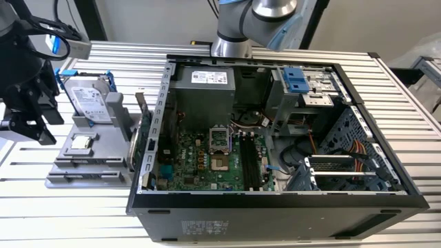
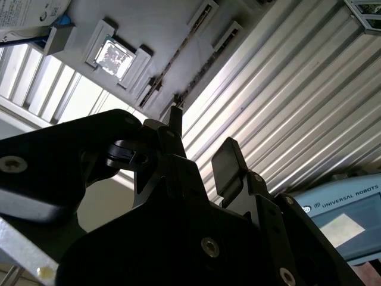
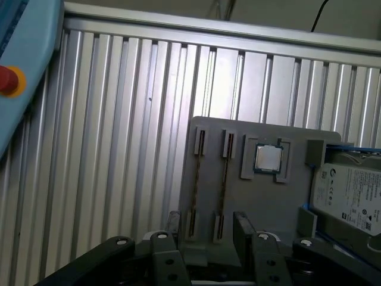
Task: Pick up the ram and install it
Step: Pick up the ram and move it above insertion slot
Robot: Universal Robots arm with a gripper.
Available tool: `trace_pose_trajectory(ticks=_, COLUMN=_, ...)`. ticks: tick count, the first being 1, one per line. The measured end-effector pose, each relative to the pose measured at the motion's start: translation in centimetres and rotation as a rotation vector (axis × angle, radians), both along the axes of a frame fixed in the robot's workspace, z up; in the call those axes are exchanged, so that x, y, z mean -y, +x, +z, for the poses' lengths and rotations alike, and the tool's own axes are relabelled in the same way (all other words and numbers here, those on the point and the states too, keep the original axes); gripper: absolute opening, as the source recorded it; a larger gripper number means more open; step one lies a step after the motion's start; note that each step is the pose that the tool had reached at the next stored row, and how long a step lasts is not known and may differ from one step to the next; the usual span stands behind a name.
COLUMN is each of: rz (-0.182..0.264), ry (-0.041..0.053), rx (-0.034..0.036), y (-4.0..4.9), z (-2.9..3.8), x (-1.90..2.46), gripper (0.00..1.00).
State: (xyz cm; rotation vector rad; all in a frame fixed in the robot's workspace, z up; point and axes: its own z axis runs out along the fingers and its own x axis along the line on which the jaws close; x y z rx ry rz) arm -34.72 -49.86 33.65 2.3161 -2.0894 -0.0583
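Observation:
The ram [image 3: 225, 179] is a thin dark strip standing on edge in a slot of the grey holder [image 3: 286, 196], with a second slot [image 3: 197, 179] beside it. In the second wrist view the ram [image 2: 208, 62] runs along the same holder [image 2: 161, 30]. My gripper [image 3: 207, 229] hangs above the holder's near end, open, its two black fingers [image 3: 241, 223] apart with nothing between them. In the exterior view the gripper [image 1: 31, 129] is at the far left, beside the holder [image 1: 103, 157] and off to the left of the open computer case [image 1: 276, 204].
On the holder also sit a square silver processor chip [image 3: 268, 158] and a hard drive in a blue frame [image 1: 93, 103]. The motherboard's long memory slots [image 1: 251, 163] lie inside the case. The arm's base [image 1: 234, 44] stands behind the case. A red button [image 3: 7, 80] sits at the table's side.

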Motion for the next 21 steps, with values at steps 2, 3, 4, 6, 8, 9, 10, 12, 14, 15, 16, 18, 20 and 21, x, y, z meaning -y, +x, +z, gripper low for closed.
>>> trace_pose_trajectory(ticks=2, rz=0.0, ry=-0.0001, rx=0.0, y=-0.01, z=-0.05, x=-0.01, gripper=1.0)
trace_pose_trajectory(ticks=3, rz=0.0, ry=-0.0001, rx=0.0, y=-0.01, z=-0.08, x=-0.01, gripper=1.0)
trace_pose_trajectory(ticks=4, rz=0.0, ry=0.0, rx=0.0, y=-0.01, z=-0.11, x=-0.01, gripper=1.0)
trace_pose_trajectory(ticks=6, rz=0.0, ry=-0.0001, rx=0.0, y=-0.01, z=-0.16, x=-0.01, gripper=1.0)
trace_pose_trajectory(ticks=8, rz=0.0, ry=-0.0001, rx=0.0, y=0.0, z=-0.22, x=0.0, gripper=1.0)
trace_pose_trajectory(ticks=9, rz=0.0, ry=-0.0001, rx=0.0, y=0.01, z=-0.25, x=0.0, gripper=1.0)
trace_pose_trajectory(ticks=10, rz=0.0, ry=-0.0001, rx=0.0, y=0.01, z=-0.28, x=0.01, gripper=1.0)
trace_pose_trajectory(ticks=12, rz=0.0, ry=-0.0001, rx=0.0, y=0.01, z=-0.34, x=0.0, gripper=1.0)
trace_pose_trajectory(ticks=14, rz=0.0, ry=-0.0001, rx=0.0, y=0.0, z=-0.4, x=0.0, gripper=1.0)
trace_pose_trajectory(ticks=15, rz=0.0, ry=-0.0001, rx=0.0, y=0.0, z=-0.42, x=0.0, gripper=1.0)
trace_pose_trajectory(ticks=16, rz=0.0, ry=0.0, rx=0.0, y=0.0, z=-0.46, x=0.0, gripper=1.0)
trace_pose_trajectory(ticks=18, rz=0.0, ry=0.0, rx=0.0, y=0.0, z=-0.51, x=0.0, gripper=1.0)
trace_pose_trajectory(ticks=20, rz=0.0, ry=0.0, rx=0.0, y=0.0, z=-0.57, x=0.0, gripper=1.0)
trace_pose_trajectory(ticks=21, rz=0.0, ry=0.0, rx=0.0, y=0.0, z=-0.6, x=0.0, gripper=1.0)
